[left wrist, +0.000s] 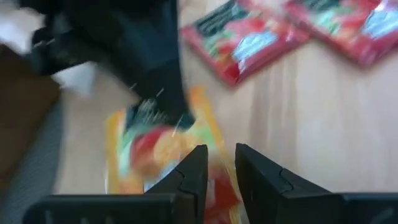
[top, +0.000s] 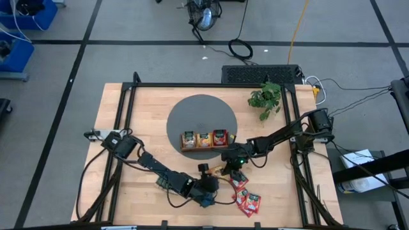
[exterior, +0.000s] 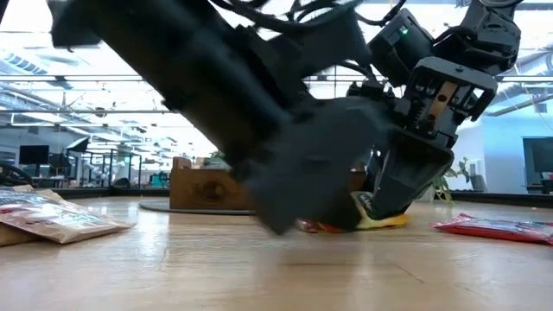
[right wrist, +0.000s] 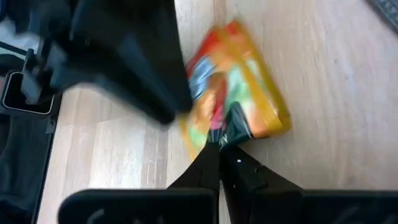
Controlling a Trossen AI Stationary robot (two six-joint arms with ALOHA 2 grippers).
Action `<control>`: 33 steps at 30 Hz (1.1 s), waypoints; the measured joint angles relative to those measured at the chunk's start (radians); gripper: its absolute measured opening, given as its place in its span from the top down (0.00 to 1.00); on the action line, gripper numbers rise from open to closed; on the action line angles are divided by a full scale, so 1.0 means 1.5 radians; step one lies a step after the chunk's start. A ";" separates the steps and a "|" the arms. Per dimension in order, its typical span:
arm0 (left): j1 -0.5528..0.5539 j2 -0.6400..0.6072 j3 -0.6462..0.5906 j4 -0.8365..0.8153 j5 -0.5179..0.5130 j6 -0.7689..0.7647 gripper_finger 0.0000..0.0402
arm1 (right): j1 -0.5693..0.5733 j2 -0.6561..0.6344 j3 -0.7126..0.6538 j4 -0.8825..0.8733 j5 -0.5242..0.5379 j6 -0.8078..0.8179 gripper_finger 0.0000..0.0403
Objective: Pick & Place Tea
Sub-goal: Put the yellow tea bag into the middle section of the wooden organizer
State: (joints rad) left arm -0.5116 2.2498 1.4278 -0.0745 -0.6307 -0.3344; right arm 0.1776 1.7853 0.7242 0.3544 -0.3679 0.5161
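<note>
Sachets lie nearest the table's front edge: red sachets (top: pixel 248 200) sit loose on the wood at the front right, another red one (top: pixel 239 181) just behind them. Left gripper (top: pixel 214 174) reaches in from the front left, its fingers (left wrist: pixel 194 171) parted by a narrow gap and clasping nothing, hovering right over an orange sachet (right wrist: pixel 239 99) on the bare wood. Right gripper (right wrist: pixel 219 151) comes down onto that same sachet from the other side, fingers pinched together on its edge; in the low view the sachet's yellow corner (exterior: pixel 380 220) shows beneath the right fingers, at the tabletop. Just behind both grippers stands the tray (top: pixel 189 150), on the near edge of a grey round mat (top: pixel 201 108). Its three compartments hold green tea (top: pixel 189 138) on the left, orange tea (top: pixel 204 140) in the middle and red tea (top: pixel 220 137) on the right. Beyond the mat, at the back right, stands a small plant (top: pixel 266 97)
</note>
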 joint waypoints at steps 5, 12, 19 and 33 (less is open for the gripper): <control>-0.043 -0.041 0.000 0.004 -0.057 0.065 0.78 | 0.001 -0.018 -0.003 -0.011 -0.002 -0.003 1.00; -0.086 -0.060 0.001 -0.012 -0.080 0.061 0.78 | 0.005 -0.057 0.007 -0.030 -0.015 -0.003 1.00; -0.110 -0.060 0.002 -0.035 -0.079 0.030 0.78 | 0.010 -0.096 0.124 -0.296 0.005 -0.032 1.00; -0.081 -0.061 0.002 -0.089 -0.068 -0.045 0.78 | 0.023 -0.097 0.263 -0.503 -0.053 -0.056 1.00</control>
State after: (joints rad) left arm -0.6331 2.1586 1.4315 -0.2073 -0.7330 -0.4015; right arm 0.2121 1.6397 1.1194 -0.3997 -0.4478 0.4315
